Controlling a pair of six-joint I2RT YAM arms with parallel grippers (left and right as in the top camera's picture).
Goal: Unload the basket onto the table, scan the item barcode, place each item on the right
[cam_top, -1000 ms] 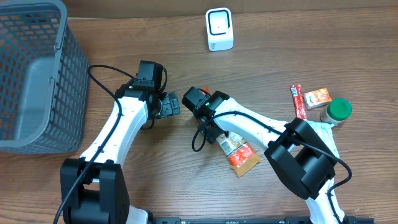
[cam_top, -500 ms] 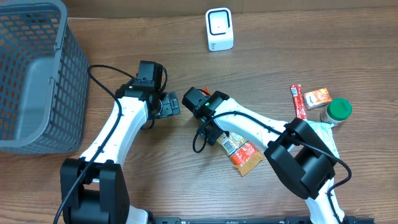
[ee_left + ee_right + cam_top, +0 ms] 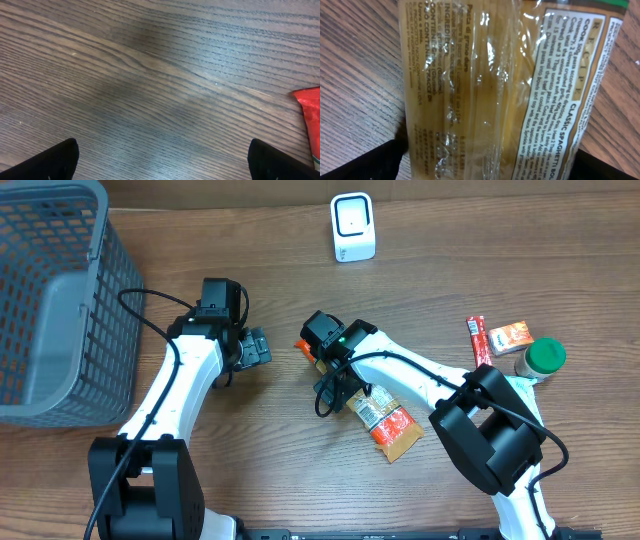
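Note:
The item is a long clear spaghetti packet (image 3: 385,420) with orange ends and a printed label, lying flat on the wooden table. My right gripper (image 3: 340,392) is down over its upper part. In the right wrist view the packet (image 3: 485,75) fills the frame, and the right gripper (image 3: 485,165) stands open with a dark finger at each side of it. A white scanner (image 3: 352,227) stands at the back centre. My left gripper (image 3: 258,347) hovers open over bare wood to the left; in its own view the left gripper (image 3: 162,170) is empty, with a red packet end (image 3: 311,120) at the right edge.
A grey wire basket (image 3: 60,300) fills the far left. At the right edge lie a red stick pack (image 3: 478,342), an orange box (image 3: 510,336) and a green-lidded jar (image 3: 541,358). Cables loop off both arms.
My right gripper has opened wider over the packet. My left arm has drawn back to the left, away from the right gripper.

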